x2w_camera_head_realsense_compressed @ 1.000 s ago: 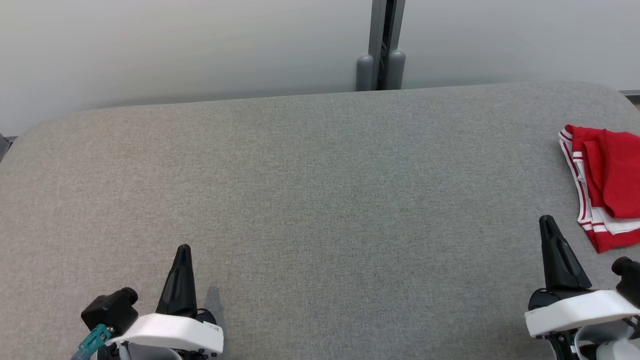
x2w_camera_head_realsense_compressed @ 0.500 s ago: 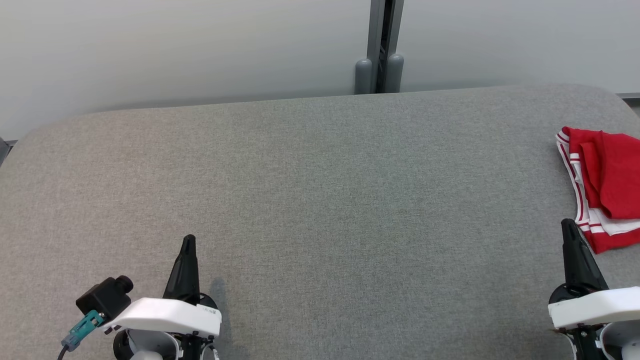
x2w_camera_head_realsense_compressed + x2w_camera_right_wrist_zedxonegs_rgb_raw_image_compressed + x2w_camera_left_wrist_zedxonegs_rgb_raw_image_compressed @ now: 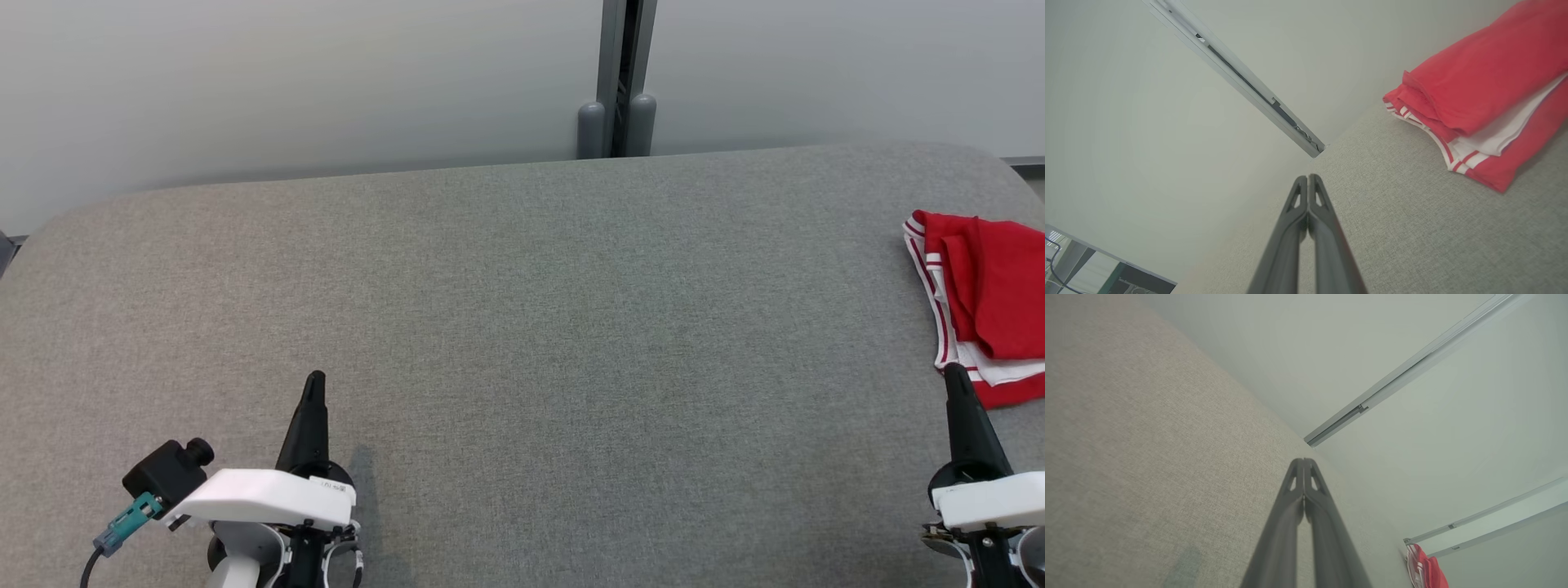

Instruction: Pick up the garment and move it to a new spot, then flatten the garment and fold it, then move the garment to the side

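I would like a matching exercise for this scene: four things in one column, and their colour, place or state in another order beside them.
1 garment
2 left pincer
3 right pincer
4 table

a grey fabric
b shut, lower right of head view
c red and white, folded
d shut, lower left of head view

Pairs: 1-c, 2-d, 3-b, 4-a

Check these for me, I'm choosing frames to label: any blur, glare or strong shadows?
Head view: sharp and evenly lit, no glare; a soft shadow lies just right of the left pincer. Left wrist view: tilted, with that pincer blurring toward the bottom edge. Right wrist view: the garment looks slightly soft, with a thin shadow under its near edge.
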`<state>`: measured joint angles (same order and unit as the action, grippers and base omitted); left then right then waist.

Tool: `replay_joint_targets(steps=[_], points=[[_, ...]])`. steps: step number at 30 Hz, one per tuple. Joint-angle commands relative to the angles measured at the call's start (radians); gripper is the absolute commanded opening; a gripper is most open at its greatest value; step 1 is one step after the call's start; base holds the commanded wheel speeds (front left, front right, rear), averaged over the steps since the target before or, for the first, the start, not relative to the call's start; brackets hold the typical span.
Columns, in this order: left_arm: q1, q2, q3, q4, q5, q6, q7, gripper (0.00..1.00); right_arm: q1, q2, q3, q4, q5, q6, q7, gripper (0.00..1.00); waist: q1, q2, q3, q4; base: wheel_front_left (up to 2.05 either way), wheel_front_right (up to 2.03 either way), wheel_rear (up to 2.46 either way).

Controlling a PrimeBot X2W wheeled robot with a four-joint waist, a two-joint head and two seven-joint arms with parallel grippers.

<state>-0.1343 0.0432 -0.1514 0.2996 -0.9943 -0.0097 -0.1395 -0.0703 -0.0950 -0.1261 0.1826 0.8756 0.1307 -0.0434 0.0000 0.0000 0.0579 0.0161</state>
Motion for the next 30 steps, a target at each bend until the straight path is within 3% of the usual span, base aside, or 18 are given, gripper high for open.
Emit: replay_joint_targets(steps=[1, 30], points=[[-0.034, 0.004, -0.001, -0.004, -0.027, -0.010, 0.006, 0.00, -0.004, -0.005, -0.014, -0.007, 0.031, 0.000, 0.010, 0.00, 0.0000, 0.0000, -0.001, 0.000, 0.00, 0.00, 0.00], [-0.110, 0.006, -0.016, 0.064, -0.315, -0.060, 0.060, 0.00, 0.002, 0.005, -0.111, 0.008, 0.343, 0.000, 0.109, 0.00, 0.0000, 0.0000, -0.019, -0.006, 0.00, 0.00, 0.00]])
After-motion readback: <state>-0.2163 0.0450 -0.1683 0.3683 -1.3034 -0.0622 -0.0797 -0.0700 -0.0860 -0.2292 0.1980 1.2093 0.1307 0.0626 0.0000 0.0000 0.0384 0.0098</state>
